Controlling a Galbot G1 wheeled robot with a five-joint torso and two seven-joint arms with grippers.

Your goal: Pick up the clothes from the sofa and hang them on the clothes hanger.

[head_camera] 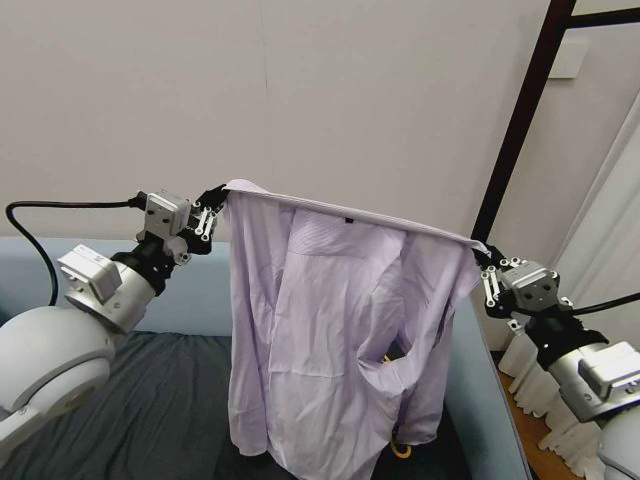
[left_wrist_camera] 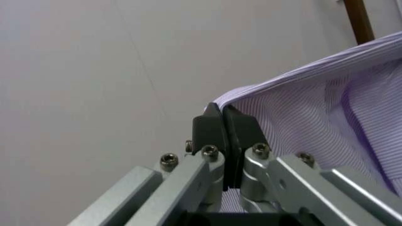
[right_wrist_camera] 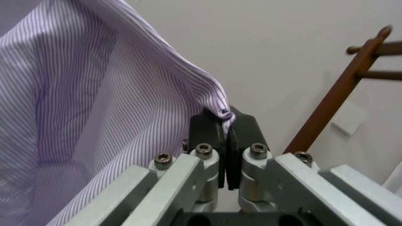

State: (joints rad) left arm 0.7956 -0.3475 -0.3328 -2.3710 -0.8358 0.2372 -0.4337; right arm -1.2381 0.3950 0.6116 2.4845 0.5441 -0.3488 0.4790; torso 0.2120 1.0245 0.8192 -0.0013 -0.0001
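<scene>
Left pincer (head_camera: 214, 213) and right pincer (head_camera: 484, 263) each clamp a top corner of the shirt (head_camera: 320, 320), spread above the sofa (head_camera: 25, 275); the rack (head_camera: 513, 140) stands behind the right one.

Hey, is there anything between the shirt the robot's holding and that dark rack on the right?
Nothing visible does. The shirt hangs stretched between the left gripper and the right gripper, both shut on it, and the rack post rises just behind the right gripper.
</scene>
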